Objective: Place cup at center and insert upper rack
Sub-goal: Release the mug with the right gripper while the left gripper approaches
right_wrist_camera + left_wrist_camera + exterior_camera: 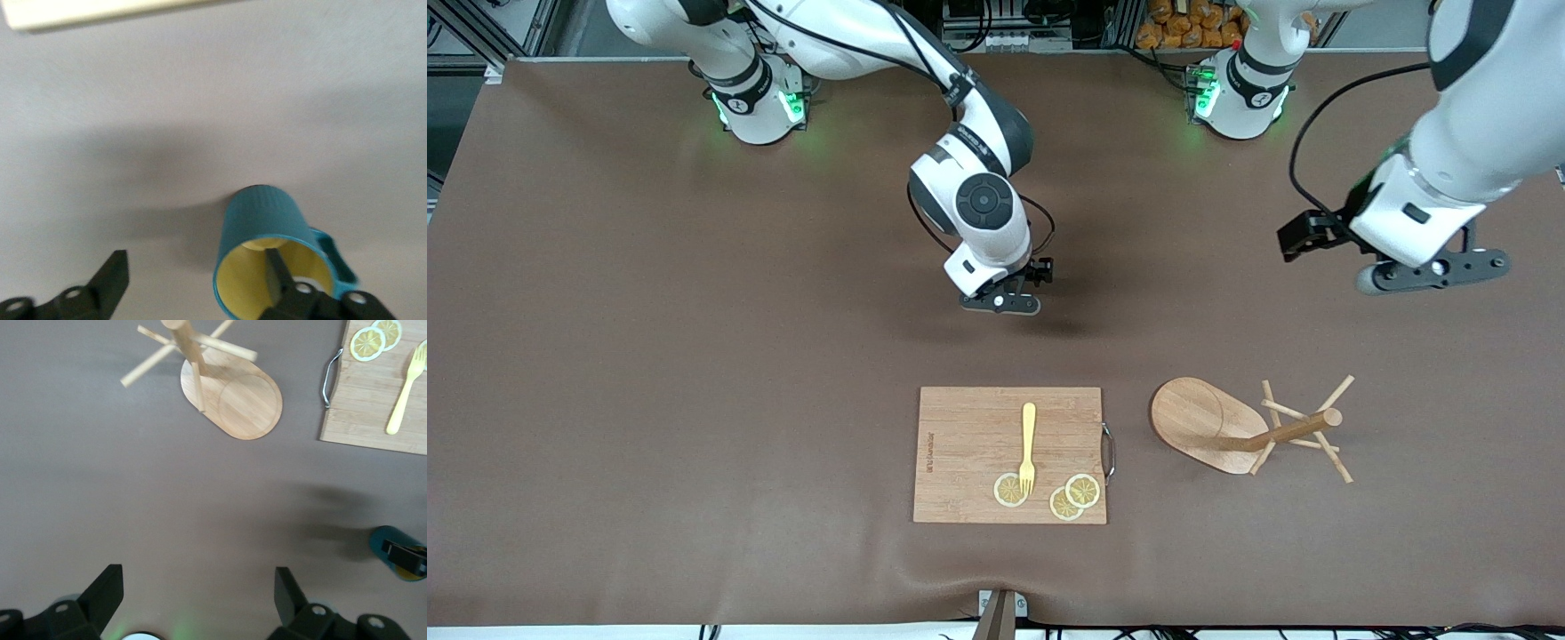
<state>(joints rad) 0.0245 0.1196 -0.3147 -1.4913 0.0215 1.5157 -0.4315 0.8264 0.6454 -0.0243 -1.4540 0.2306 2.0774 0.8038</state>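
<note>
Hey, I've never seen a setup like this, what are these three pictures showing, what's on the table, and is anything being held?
Two white robot arms work at a brown table. One picture looks down from across the table; the other two come from cameras on each wrist. The right gripper is open around the rim of a teal cup, one finger inside it, at mid-table. The left gripper hangs open and empty, moving over the table. A wooden mug tree stands beside a cutting board carrying a yellow fork and lemon slices.

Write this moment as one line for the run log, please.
right hand: open, one finger inside cup | left hand: open, over bare table, moving | upper rack: standing beside cutting board
</note>
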